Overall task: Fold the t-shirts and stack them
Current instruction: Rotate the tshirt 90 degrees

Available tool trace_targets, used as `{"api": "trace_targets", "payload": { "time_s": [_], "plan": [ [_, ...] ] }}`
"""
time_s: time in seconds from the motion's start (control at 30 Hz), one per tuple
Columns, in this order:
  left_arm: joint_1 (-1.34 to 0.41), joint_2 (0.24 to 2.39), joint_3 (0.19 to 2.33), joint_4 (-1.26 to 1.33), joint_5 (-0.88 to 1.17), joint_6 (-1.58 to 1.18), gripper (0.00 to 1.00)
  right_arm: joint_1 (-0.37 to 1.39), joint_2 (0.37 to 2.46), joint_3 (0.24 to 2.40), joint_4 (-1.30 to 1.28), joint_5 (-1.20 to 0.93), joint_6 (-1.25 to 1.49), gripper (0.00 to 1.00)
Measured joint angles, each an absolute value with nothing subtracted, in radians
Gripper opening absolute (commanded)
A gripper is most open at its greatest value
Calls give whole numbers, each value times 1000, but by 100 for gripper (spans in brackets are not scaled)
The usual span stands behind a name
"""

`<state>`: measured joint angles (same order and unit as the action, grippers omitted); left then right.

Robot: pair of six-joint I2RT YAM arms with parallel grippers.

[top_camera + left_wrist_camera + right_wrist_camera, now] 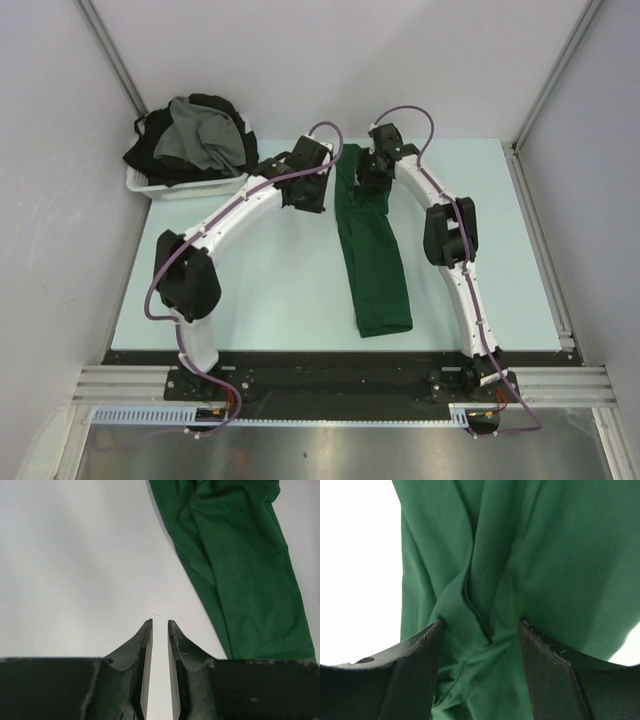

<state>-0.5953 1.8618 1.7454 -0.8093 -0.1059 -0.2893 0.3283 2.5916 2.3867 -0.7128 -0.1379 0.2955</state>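
A dark green t-shirt (375, 270) lies on the table as a long narrow strip running from far to near. My right gripper (368, 178) is at its far end. In the right wrist view the right gripper (480, 625) is open, its jaws pressed down either side of a bunched ridge of the green t-shirt (530, 555). My left gripper (320, 192) is just left of the strip's far end. In the left wrist view the left gripper (160, 622) is almost shut, empty, over bare table, with the green t-shirt (240, 570) to its right. A grey t-shirt (205, 135) and black t-shirts (150, 150) are heaped in the basket.
A white plastic basket (190, 188) stands at the far left corner of the pale table (270, 290). Grey walls close in the left, back and right. A metal rail (540, 250) runs along the table's right edge.
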Motion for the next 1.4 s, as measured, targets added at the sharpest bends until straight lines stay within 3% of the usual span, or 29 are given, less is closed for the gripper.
{"api": "trace_targets", "payload": {
  "time_s": [0.43,0.53,0.57,0.6,0.77,1.23,1.4],
  "plan": [
    [-683,1969,1794,-797,-38,-314,22,238,2587,2409,-656,-82,275,57],
    [-714,1990,1811,-794,-30,-323,21,229,2587,2409,-657,-84,275,43],
    [-725,1994,1813,-793,-29,-325,21,228,2587,2409,-657,-84,274,23],
    [-735,1997,1814,-793,-25,-326,20,227,2586,2408,-659,-86,271,16],
    [-768,2028,1836,-786,-25,-331,20,229,2471,2238,-663,-94,268,0],
    [-588,2288,2137,-766,-37,-349,20,241,1808,1751,-677,-111,274,0],
    [-517,2399,2217,-750,-15,-371,20,285,1713,1537,-713,-130,299,0]
  ]
}}
